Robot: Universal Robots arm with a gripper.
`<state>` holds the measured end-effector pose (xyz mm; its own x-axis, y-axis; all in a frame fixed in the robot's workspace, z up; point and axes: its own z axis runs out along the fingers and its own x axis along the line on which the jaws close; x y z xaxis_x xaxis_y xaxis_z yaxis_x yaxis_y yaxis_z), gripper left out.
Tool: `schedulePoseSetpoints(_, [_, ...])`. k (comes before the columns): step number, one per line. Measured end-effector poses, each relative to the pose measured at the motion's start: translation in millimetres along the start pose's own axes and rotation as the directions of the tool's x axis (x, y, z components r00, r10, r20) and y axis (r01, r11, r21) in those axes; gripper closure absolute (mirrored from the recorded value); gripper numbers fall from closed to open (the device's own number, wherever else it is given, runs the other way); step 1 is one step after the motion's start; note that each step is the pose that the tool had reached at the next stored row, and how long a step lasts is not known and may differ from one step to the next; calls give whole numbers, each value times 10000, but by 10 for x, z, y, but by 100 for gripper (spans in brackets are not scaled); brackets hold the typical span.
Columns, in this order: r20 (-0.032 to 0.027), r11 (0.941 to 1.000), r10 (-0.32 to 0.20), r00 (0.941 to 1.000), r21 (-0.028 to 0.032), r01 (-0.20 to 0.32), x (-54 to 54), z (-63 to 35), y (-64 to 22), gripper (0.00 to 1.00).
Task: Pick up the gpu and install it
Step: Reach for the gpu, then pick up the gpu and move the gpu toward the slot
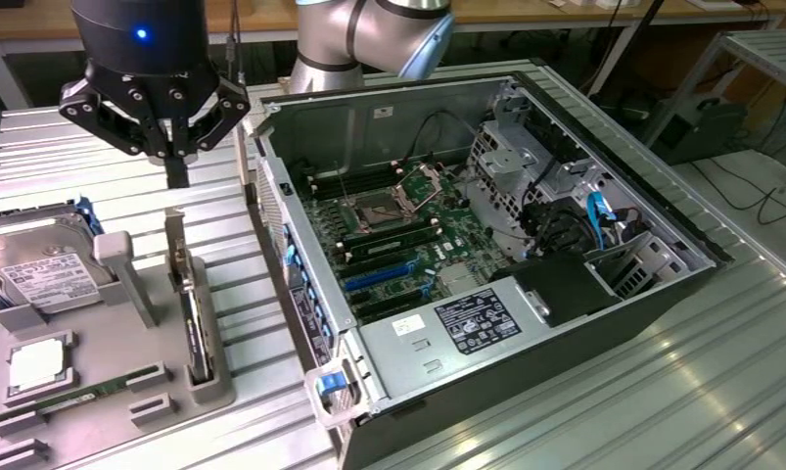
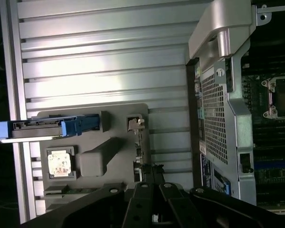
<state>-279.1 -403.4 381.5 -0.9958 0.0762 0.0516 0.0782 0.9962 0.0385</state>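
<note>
The gpu (image 1: pixel 192 305) is a thin dark card standing on edge in a slot of the grey holder (image 1: pixel 131 338), its silver bracket at the far end. My gripper (image 1: pixel 177 178) hangs above that far end, clear of the card, with its black fingers pressed together and nothing between them. In the wrist view the gpu (image 2: pixel 138 142) appears edge-on, and the gripper (image 2: pixel 151 173) sits over its end.
The holder also carries a silver hard drive (image 1: pixel 37 276), a square chip (image 1: pixel 35 364) and a green memory stick (image 1: pixel 82 397). On the exterior view's right lies the open computer case (image 1: pixel 686 245), its motherboard (image 1: pixel 406 240) and blue slot (image 1: pixel 377 278) exposed. Ribbed metal table (image 1: pixel 654 392) all around.
</note>
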Motion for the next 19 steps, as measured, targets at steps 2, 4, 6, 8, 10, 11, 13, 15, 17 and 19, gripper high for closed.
schedulePoseSetpoints(2, [-19,10000,1,10000,1,-1,24,4,-5,89])
schedulePoseSetpoints(4, [-38,10000,2,10000,3,-2,49,9,-13,89])
schedulePoseSetpoints(6, [-59,10000,3,10000,5,-3,70,14,-18,89])
schedulePoseSetpoints(8, [-79,10000,4,10000,7,-4,89,18,-23,89])
schedulePoseSetpoints(10, [-100,10000,5,10000,8,-5,104,22,-26,89])
schedulePoseSetpoints(11, [-111,10000,4,9999,9,-4,111,25,-27,89])
schedulePoseSetpoints(13, [-114,10000,5,9999,9,-5,114,25,-28,89])
schedulePoseSetpoints(15, [-115,10000,5,9999,9,-5,114,25,-28,89])
schedulePoseSetpoints(17, [-115,10000,6,9999,10,-6,114,25,-27,89])
schedulePoseSetpoints(19, [-115,10000,5,9999,10,-5,114,25,-28,89])
